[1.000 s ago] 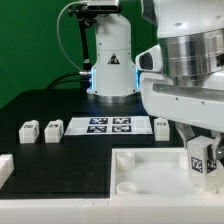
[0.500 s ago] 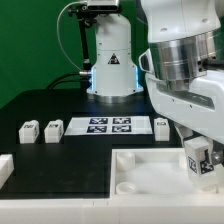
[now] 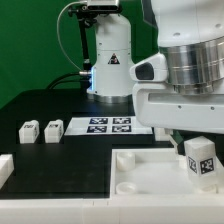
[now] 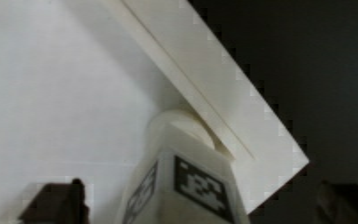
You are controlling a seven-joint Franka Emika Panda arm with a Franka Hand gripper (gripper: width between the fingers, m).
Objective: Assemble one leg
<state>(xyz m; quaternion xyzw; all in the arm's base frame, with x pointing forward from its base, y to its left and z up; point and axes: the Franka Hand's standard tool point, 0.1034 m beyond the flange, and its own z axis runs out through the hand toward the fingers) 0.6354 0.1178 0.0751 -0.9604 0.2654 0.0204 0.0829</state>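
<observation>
A leg (image 3: pixel 201 158), a small white block with a black-and-white marker, stands upright in the corner of the large white tray-like part (image 3: pixel 150 185) at the exterior view's right. My gripper (image 4: pixel 197 205) hangs straight above it. In the wrist view the leg (image 4: pixel 190 175) rises between my two dark fingertips (image 4: pixel 55 200), with a gap showing on each side, so the gripper is open around it. In the exterior view one finger shows below the wide hand, left of the leg. Three more legs lie on the black table: two at the left (image 3: pixel 28 130) (image 3: pixel 54 129) and one (image 3: pixel 161 125) beside the marker board.
The marker board (image 3: pixel 108 125) lies flat in the middle of the table. The arm's base (image 3: pixel 112 60) stands behind it. Another white part (image 3: pixel 4 168) pokes in at the exterior view's left edge.
The hand has turned about its own axis above the leg. The fingers that gripped the leg earlier now stand apart from it. The leg stays in the tray corner, more upright.
</observation>
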